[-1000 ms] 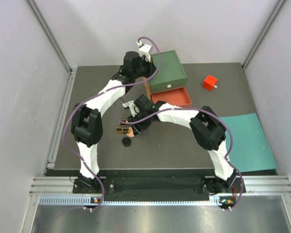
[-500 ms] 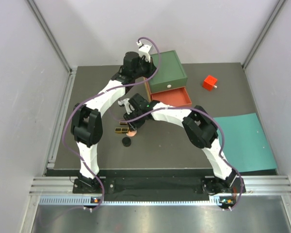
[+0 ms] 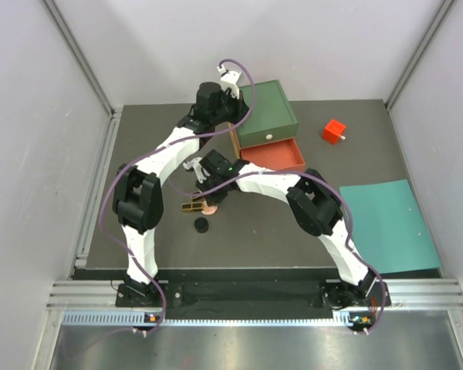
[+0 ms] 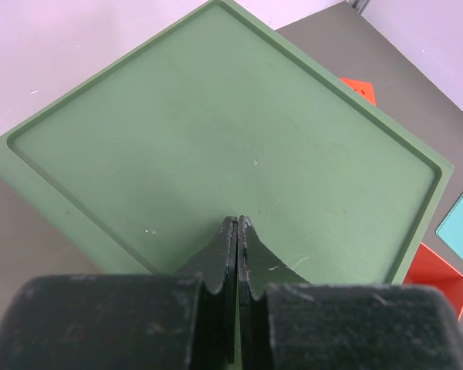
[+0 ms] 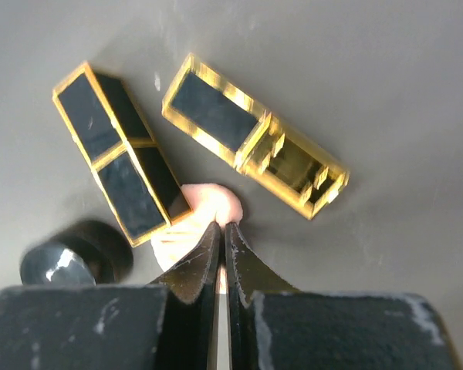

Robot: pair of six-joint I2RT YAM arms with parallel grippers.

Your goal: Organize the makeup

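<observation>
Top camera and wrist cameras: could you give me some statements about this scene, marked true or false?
1. The red drawer is pulled out. True.
2. Two gold-black cases lie on the table just beyond the right fingers. True.
3. The red cube sits inside the drawer. False: it stands on the table, right of the green box.
4. The left fingers grip a case. False: they are shut on nothing, above the green box.
</observation>
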